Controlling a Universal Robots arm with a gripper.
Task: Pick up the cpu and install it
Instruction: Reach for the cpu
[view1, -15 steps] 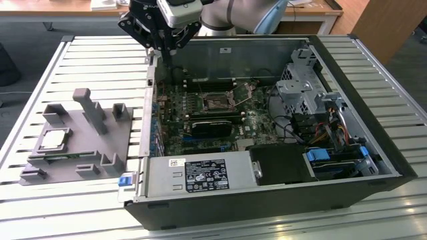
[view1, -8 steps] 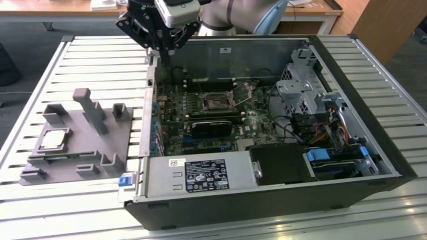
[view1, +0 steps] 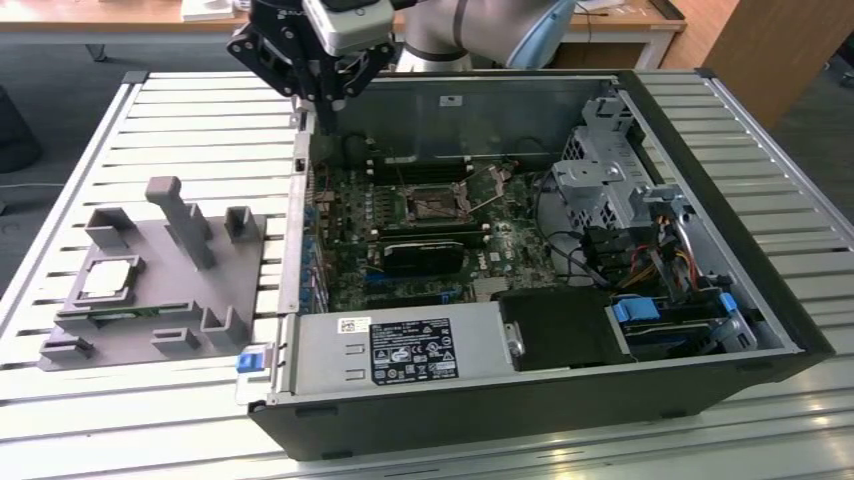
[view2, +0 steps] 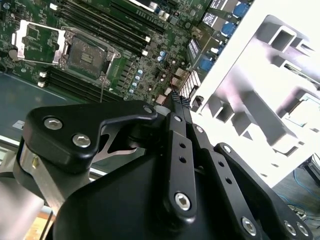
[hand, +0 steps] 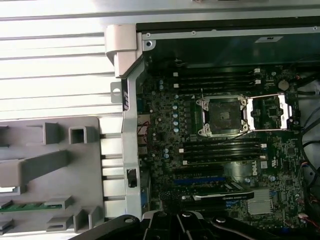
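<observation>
The pincer (view1: 324, 100) is hanging closed and empty, as far as I am making out, above the back corner of the computer case (view1: 534, 400), right over its wall on the exterior view's left. The cpu (view1: 107, 278) is lying flat in the grey tray (view1: 220, 285) on the slatted table (view1: 187, 120), well apart from the pincer, so I am judging the pickup as not yet done. The socket (view1: 434, 205) is sitting bare with its metal frame swung open. I am watching the case wall between tray and board, and the tray's upright posts (view1: 180, 215) near the chip. Above both, the room is looking open.
</observation>
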